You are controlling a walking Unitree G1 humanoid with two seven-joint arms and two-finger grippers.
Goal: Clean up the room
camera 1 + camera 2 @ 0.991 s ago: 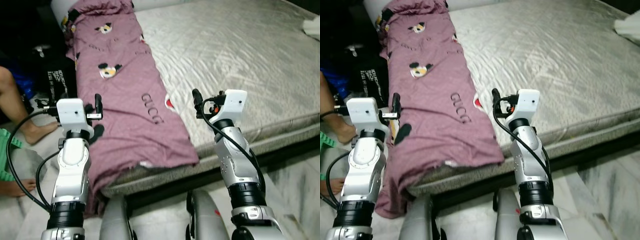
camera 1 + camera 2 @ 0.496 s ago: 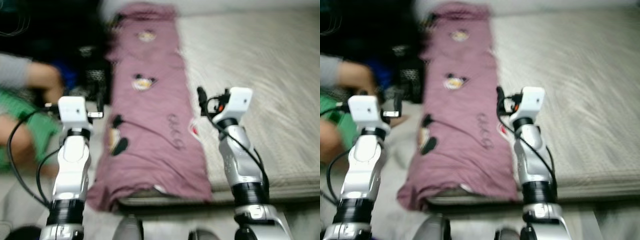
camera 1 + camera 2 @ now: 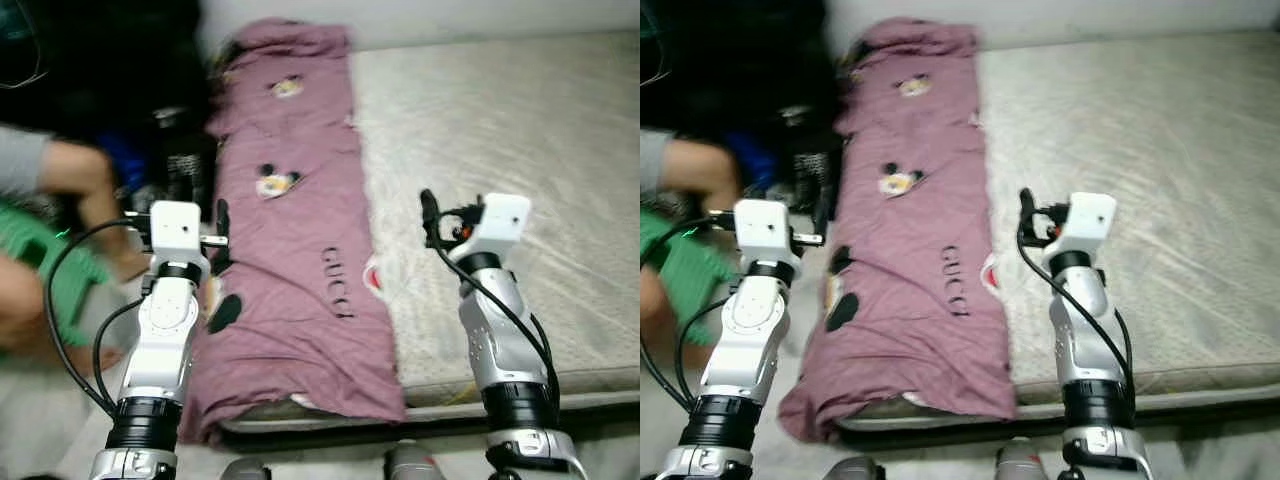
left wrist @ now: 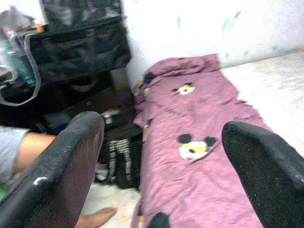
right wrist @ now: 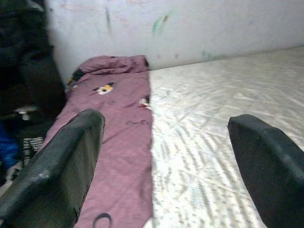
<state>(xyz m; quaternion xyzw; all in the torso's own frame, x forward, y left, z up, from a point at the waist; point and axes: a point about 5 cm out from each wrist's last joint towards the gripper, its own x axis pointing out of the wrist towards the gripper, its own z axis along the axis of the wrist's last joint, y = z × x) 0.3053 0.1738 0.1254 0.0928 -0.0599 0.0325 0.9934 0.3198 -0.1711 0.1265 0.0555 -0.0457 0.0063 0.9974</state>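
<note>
A mauve blanket (image 3: 290, 250) printed with cartoon mice and lettering lies in a long strip along the left edge of a grey quilted mattress (image 3: 500, 130), its near end drooping over the bed's front edge. My left gripper (image 4: 161, 166) is raised beside the blanket's left edge, open and empty. My right gripper (image 5: 166, 166) is held up over the mattress just right of the blanket, also open with nothing between its fingers. Both wrist views look along the blanket toward the wall.
A person sits on the floor at the left, with bare legs (image 3: 70, 170) and a green plastic stool in view. Dark bags (image 4: 80, 47) and clutter stand between the person and the bed. A pale wall (image 5: 190, 28) runs behind the bed.
The head camera has swung, so the bed now appears more square-on and more of the person's leg has come into view at the left. Both arms have moved higher, grippers still open.
</note>
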